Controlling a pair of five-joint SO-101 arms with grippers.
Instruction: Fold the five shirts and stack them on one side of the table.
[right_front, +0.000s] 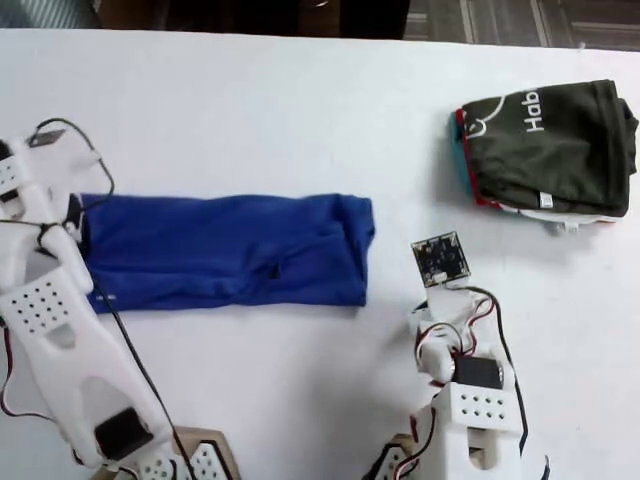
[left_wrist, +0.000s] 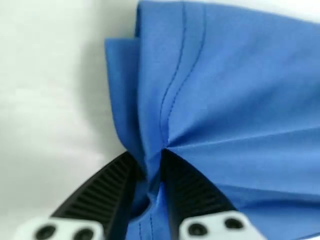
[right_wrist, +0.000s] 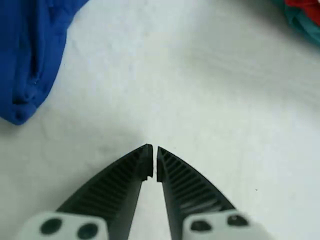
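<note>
Cloth is pinched tight in the left gripper (left_wrist: 152, 156), its jaws almost closed on 1 end of the blue shirt (left_wrist: 240, 100). The right gripper (right_wrist: 152, 152) sits over the bare table (right_wrist: 200, 75) near the shirt's other end, jaws nearly touching and holding nothing.

The shirt lies in 1 long strip, so I think the next fold brings the held end over to the other end. It would be best to lift only a little, go slow, and keep the edges lined up. The right gripper could press the other end down so it does not slide.

Farther off on the right is the stack of folded shirts (right_front: 548, 145), a dark one on top. I cannot count how many lie under it, or how many layers the left jaws hold.
</note>
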